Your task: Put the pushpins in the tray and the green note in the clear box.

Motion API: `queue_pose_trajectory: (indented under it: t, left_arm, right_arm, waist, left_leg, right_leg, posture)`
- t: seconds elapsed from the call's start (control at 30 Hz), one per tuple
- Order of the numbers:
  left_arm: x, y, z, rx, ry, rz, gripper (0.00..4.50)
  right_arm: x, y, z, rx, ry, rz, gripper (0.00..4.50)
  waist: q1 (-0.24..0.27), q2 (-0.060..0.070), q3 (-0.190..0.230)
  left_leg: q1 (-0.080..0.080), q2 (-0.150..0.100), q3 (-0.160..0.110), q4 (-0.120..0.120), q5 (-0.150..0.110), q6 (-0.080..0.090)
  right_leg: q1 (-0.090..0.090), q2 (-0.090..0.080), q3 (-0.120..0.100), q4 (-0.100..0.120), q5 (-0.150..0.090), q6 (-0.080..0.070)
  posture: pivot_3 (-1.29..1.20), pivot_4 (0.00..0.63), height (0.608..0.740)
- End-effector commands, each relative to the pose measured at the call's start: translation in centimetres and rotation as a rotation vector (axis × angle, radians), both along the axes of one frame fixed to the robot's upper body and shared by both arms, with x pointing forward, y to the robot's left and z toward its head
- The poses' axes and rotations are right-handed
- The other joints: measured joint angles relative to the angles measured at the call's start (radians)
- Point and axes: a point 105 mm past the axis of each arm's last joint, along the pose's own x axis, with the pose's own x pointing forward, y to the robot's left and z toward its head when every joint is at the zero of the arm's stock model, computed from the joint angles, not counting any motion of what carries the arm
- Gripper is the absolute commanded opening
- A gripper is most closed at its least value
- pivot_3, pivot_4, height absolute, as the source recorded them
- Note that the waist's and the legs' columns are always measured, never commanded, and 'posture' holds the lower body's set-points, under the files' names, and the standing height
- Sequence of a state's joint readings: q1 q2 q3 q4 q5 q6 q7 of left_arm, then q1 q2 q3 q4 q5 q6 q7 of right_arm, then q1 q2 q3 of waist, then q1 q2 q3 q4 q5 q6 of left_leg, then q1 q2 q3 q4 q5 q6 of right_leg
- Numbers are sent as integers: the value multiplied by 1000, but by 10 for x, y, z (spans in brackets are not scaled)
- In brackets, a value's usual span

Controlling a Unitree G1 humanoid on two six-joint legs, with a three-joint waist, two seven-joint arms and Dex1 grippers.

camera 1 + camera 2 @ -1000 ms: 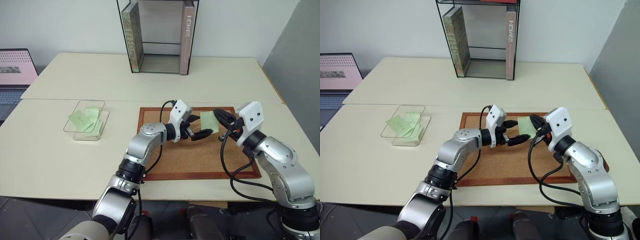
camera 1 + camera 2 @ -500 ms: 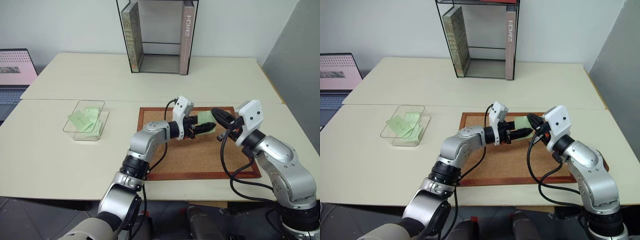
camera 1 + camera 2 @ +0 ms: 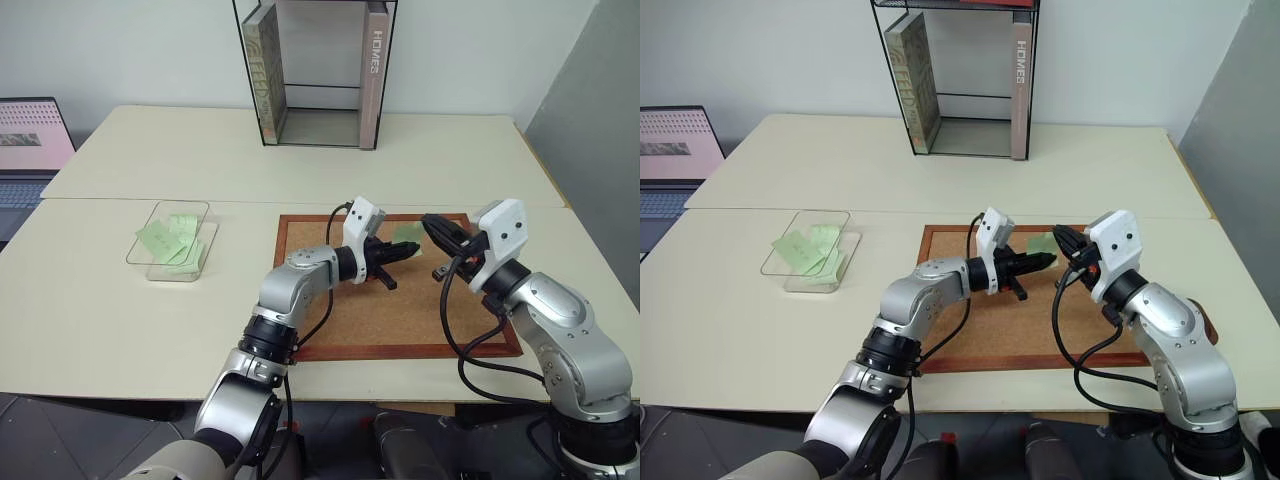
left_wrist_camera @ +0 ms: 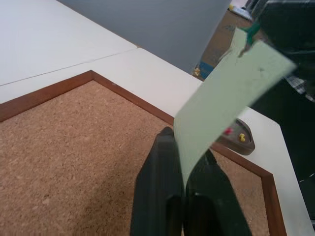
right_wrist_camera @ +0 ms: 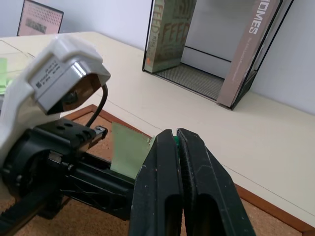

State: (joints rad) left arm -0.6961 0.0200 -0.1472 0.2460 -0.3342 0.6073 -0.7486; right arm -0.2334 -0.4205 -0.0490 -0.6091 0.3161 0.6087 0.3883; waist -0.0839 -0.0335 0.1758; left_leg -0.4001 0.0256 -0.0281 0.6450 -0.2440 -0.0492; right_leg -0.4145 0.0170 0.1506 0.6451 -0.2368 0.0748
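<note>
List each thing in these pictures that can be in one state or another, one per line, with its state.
left gripper: shut on the green note.
right gripper: shut on a green pushpin.
green note: held up off the corkboard.
green pushpin: at the note's top corner.
tray: holds a red and a yellow pin.
clear box: open, holding green slips.

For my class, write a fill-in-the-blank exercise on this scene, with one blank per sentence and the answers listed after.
1. The left gripper is shut on the green ____.
2. The right gripper pinches a pushpin whose head is ____.
3. Both grippers meet above the ____.
4. The clear box holds pale ____ slips.

Missing words: note; green; corkboard; green
</note>
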Motion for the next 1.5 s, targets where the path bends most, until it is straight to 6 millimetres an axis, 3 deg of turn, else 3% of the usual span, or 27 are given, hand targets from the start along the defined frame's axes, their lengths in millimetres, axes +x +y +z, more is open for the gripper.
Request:
queue_pose_trajectory:
  t: [0.03, 0.27, 0.4, 0.57, 0.8, 0.93, 1.2, 1.5]
  left_arm:
    - [-7, -3, 14, -46, -17, -9, 19]
    - [-10, -10, 9, -56, 41, 4, 19]
    - [-8, -16, 10, -36, -1, 13, 19]
    - [-17, -28, 14, 39, -158, -28, 19]
    - [-34, -45, 14, 53, -241, -100, 19]
    - [-36, -47, 13, 50, -253, -110, 19]
    - [-34, -46, 11, 56, -258, -84, 19]
    - [-31, -48, 11, 51, -255, -75, 0]
  right_arm:
    - [-13, -1, 18, 52, -63, -15, 0]
    - [-34, -19, 27, 169, -65, -107, 0]
    - [-50, -52, 25, 161, -48, -262, 0]
    - [-68, -127, -14, -39, 146, -555, 0]
    - [-69, -175, -63, -144, 363, -690, 0]
    - [-58, -187, -82, -152, 430, -700, 0]
    - [-43, -199, -97, -105, 478, -718, 0]
    - [-43, -196, -92, -31, 483, -707, 1839]
  waist:
    - [0, 0, 0]
    - [2, 0, 0]
    - [4, 0, 0]
    - [12, 0, 0]
    - [3, -1, 0]
    - [-4, 0, 0]
    - [-1, 0, 0]
    - [1, 0, 0]
  left_leg:
    - [0, 0, 0, 0, 0, 0]
    - [0, 0, -1, 0, 0, 0]
    - [0, 0, -1, 0, 0, 0]
    - [0, -1, 0, 0, 0, 0]
    - [2, -1, 2, 1, 0, 0]
    - [3, -1, 3, 1, 0, 0]
    - [1, -1, 3, 0, 0, 0]
    - [1, -1, 2, 0, 0, 0]
  right_leg:
    - [0, 0, 0, 0, 0, 0]
    - [0, 0, -1, 0, 0, 0]
    - [0, 0, -1, 0, 0, 0]
    - [1, -1, 0, -1, -2, -2]
    - [1, -1, 2, -1, -4, -5]
    - [1, -1, 3, 0, -4, -5]
    - [1, -1, 3, -1, -4, -5]
    - [1, -1, 3, -1, -3, -5]
  posture:
    - [0, 150, 740]
    - [0, 150, 740]
    - [0, 150, 740]
    - [0, 150, 740]
    - [0, 150, 740]
    - [0, 150, 740]
    - [0, 150, 740]
    - [0, 150, 740]
